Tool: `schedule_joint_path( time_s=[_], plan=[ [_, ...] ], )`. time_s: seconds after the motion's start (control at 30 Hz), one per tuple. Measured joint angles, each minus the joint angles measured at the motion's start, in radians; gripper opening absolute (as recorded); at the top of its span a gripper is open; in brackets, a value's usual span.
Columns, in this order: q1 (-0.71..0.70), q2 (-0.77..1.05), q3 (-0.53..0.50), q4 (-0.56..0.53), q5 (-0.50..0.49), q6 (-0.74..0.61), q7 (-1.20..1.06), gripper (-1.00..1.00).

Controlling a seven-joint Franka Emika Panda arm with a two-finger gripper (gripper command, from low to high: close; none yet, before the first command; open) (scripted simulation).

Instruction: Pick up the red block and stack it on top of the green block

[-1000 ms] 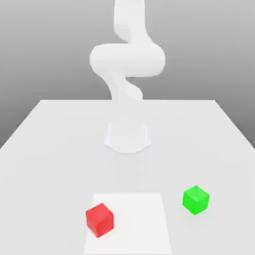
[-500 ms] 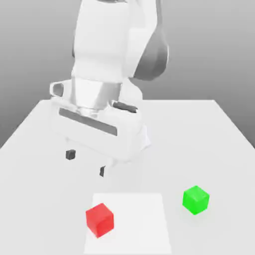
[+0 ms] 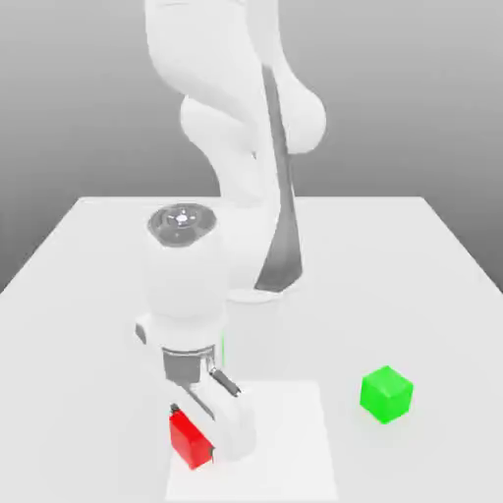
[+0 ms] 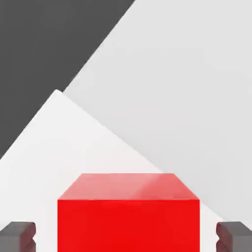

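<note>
red block (image 3: pixel 187 439): half hidden by gripper (image 3: pixel 196 432) | fingertips (image 4: pixel 17 236): cropped

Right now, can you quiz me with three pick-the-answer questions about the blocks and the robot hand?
1. Where is the red block?
A. On the green block
B. On the table, between the fingers of the gripper
C. High in the air

2. How many blocks are there?
A. One
B. Two
C. Four

3. What is the green block doing?
A. Sitting alone on the table
B. Being held
C. Lying under the red block

Answers: 1 B, the hand view shows a finger on each side of it. 2 B, one red and one green. 3 A, nothing touches it.
</note>
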Motion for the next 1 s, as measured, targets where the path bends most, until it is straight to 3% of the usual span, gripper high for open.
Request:
schedule_joint_path(
  time_s=[0.13, 0.37, 0.73, 1.0],
  plan=[
    [0.001, 0.003, -0.001, 0.0, -0.001, 0.004, 0.001, -1.0],
    [-0.026, -0.182, 0.054, -0.03, 0.084, -0.149, -0.056, -1.0],
    [0.385, -0.405, 0.293, -0.149, 0.223, -0.244, 0.239, -1.0],
    [0.379, -0.322, 0.312, -0.148, 0.117, -0.163, 0.353, -1.0]
  ],
)
